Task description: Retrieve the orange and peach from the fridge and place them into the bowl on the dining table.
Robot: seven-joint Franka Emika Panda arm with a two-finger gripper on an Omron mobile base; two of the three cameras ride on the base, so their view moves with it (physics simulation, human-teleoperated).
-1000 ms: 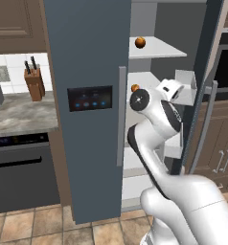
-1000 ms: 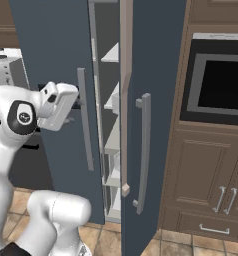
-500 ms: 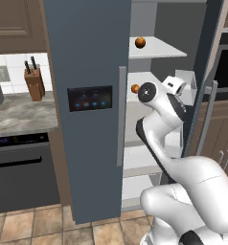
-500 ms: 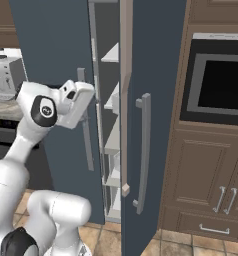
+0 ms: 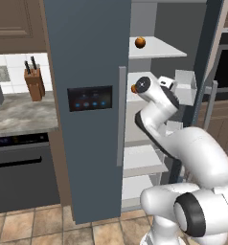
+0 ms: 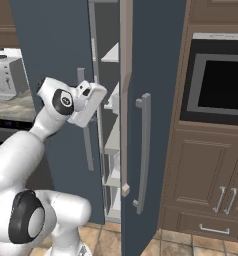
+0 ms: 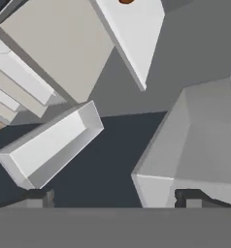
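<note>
Inside the tall slate-blue two-door fridge [image 5: 87,57], its right door swung open, my arm has pushed deeper over the last second, wrist now level with the middle pale grey shelf [image 5: 154,48]. My tool [image 7: 115,196] stays released, jaws spread wide, holding nothing, facing white door bins [image 7: 49,145]. One round orange-coloured fruit [image 5: 140,42] sits on the upper shelf; a second [image 5: 134,89] peeks just beside my wrist. So I judge the door needs pushing wider before the first pick.

No legible text or numbers anywhere; only unreadable blue lights on the fridge [image 5: 89,72] panel [image 5: 90,98].
</note>
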